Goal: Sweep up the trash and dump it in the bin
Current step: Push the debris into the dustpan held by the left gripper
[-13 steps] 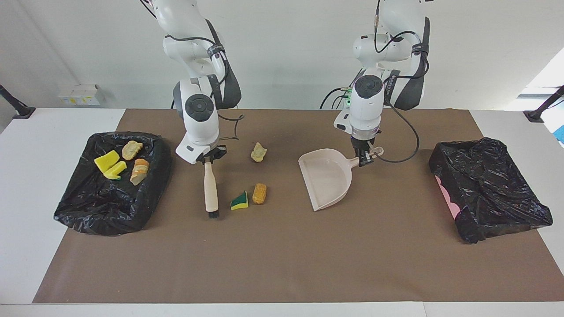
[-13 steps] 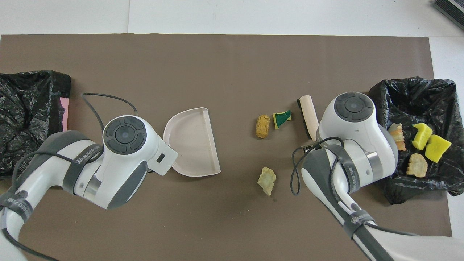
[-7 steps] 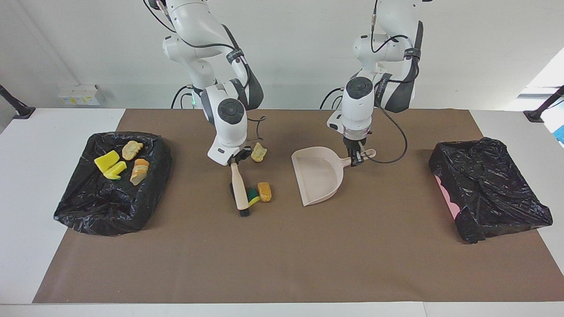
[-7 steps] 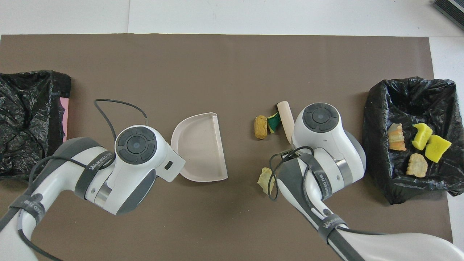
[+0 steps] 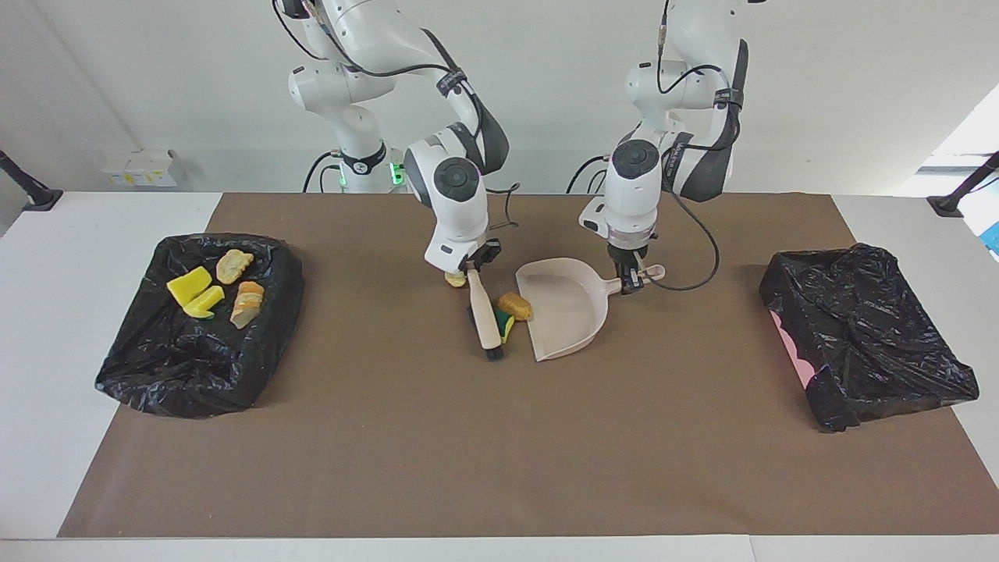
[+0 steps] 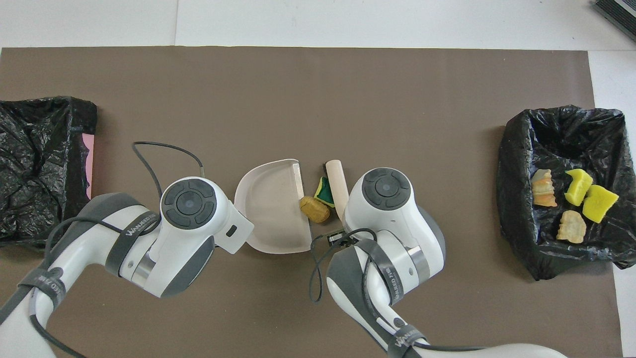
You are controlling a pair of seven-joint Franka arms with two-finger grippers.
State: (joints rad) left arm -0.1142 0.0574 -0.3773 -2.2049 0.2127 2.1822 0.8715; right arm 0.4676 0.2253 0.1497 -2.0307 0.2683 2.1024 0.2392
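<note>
The right hand (image 5: 473, 269) is closed on the grip end of the brush (image 5: 485, 318); the bristle end rests on the table (image 5: 499, 437), below the hand and away from the robots. The left hand (image 5: 631, 279) is closed on the handle of the dustpan (image 5: 574, 300), whose open lip points toward the brush.

Trash on the table:
- The orange-brown bun (image 5: 516, 305) lies across the dustpan lip, just beside the brush shaft.
- The green-and-yellow sponge (image 5: 503, 323) sits between the brush and the lip, touching or nearly touching both.
- A pale lump (image 5: 454, 279) lies directly under the right hand, on the side of the brush away from the dustpan. Only its edge shows.

Four further pieces lie in the black-lined bin (image 5: 199, 324) at the right arm's end of the table. A second black-lined bin (image 5: 866, 332) sits at the left arm's end.

Handling, as judged:
- The sponge looks light and soft. It is likely to compress or flip under the bristles, not slide.
- The bun looks light and rounded, so it may roll off the lip.
- The lump appears irregular and could catch on the table covering.
- No piece needs a direct grasp. Push each low on its side with the bristles.
- Carry the dustpan level by its handle.
</note>
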